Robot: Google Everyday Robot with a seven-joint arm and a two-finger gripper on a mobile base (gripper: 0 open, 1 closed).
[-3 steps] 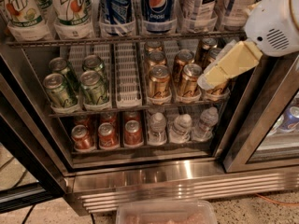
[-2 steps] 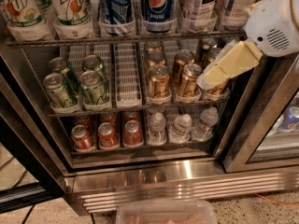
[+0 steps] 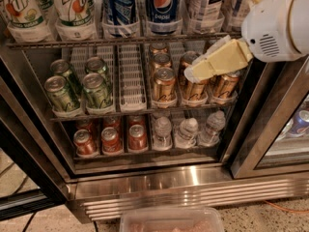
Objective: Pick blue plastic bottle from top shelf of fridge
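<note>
Two tall clear bottles with pale bluish-white labels stand at the right end of the top shelf (image 3: 120, 40); the nearer-to-centre blue plastic bottle (image 3: 205, 4) sits beside a second one (image 3: 240, 4). Only their lower parts show. My gripper (image 3: 193, 74) is cream-coloured and reaches left and down from the white arm housing (image 3: 277, 25). It hangs in front of the middle rack's gold cans, below and slightly left of the bottles, touching neither. The fridge (image 3: 193, 187) stands open, with its ribbed steel base below.
On the top shelf are 7UP bottles (image 3: 72, 8) and Pepsi bottles (image 3: 161, 6). Green cans (image 3: 96, 88) and gold cans (image 3: 164, 83) fill the middle rack. Red cans (image 3: 110, 139) and small water bottles (image 3: 186, 132) sit lowest. A silver door frame (image 3: 270, 124) stands right, and a clear tub (image 3: 171, 220) lies below.
My gripper and arm have moved a little to the left and slightly up, across the gold cans. Nothing in the fridge has moved.
</note>
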